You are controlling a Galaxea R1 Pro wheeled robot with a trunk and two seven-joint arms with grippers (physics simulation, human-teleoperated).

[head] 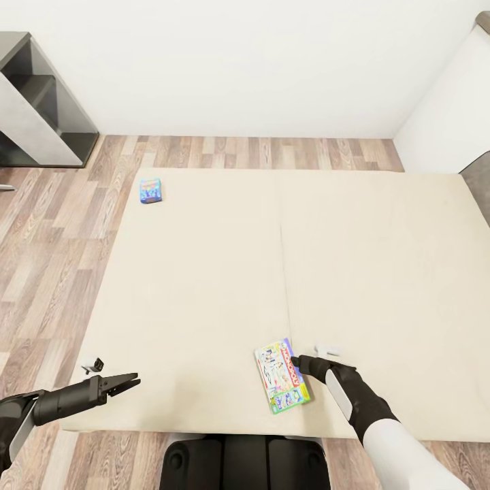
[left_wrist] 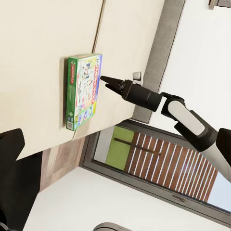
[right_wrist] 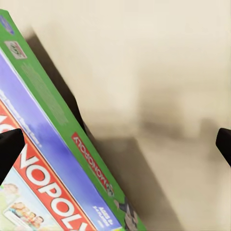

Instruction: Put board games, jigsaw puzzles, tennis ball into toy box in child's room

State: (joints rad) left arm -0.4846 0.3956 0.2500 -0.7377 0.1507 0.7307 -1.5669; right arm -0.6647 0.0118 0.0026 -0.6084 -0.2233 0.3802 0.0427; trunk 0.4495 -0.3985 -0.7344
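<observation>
The green-edged Monopoly board game (head: 281, 376) lies flat on the beige bed (head: 204, 286) near its front edge. My right gripper (head: 294, 361) is at the box's right edge, open. In the right wrist view its fingertips (right_wrist: 9, 149) stand wide apart, with the box's green side (right_wrist: 57, 120) and bare mattress between them. The left wrist view shows the same box (left_wrist: 83, 90) with the right gripper (left_wrist: 103, 79) touching or nearly touching its side. A smaller blue-teal board game (head: 150, 191) lies at the bed's far left corner. My left gripper (head: 134, 381) hovers open over the front left of the mattress.
A dark grey shelf unit (head: 41, 102) stands against the wall at the far left. Wood-plank floor (head: 47, 258) runs along the bed's left side and behind it. A grey headboard (head: 480, 180) is at the right edge. A small white object (head: 329, 351) lies by the right gripper.
</observation>
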